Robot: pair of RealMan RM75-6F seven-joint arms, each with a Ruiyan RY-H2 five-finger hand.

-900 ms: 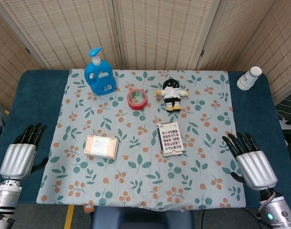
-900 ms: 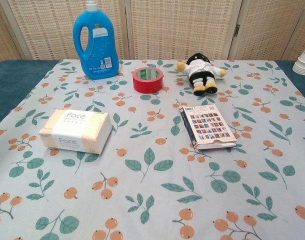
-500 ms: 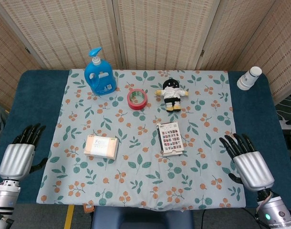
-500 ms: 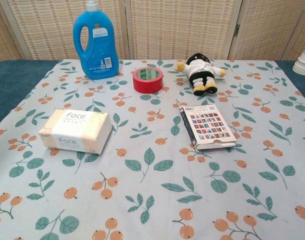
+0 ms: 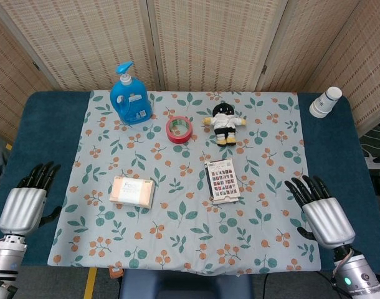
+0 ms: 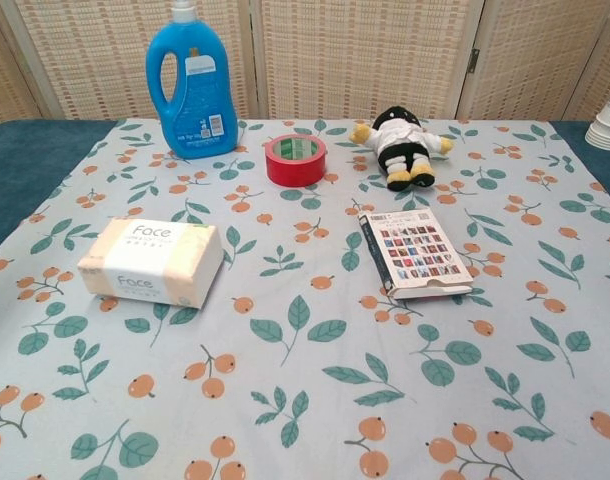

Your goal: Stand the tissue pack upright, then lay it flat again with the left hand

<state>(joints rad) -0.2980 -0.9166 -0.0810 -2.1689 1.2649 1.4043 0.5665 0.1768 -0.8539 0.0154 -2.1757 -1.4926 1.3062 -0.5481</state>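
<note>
Tissue pack [image 5: 133, 191] lies flat on the cloth, left-centre of the table [image 5: 47, 134], untouched, so step one hasn't begun. Left hand [image 5: 25, 205] sits well apart at the table's left edge, fingers spread, holding nothing; right hand [image 5: 322, 212] likewise. Next: left hand reaches in, grips the pack's sides, tips it upright.

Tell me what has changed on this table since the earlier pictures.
The right hand has barely moved, fingers apart, holding nothing. The left hand has barely shifted, also empty. Nothing was gripped or released. The tissue pack lies flat as before, untouched; bottle, tape, doll and card stayed put.
</note>
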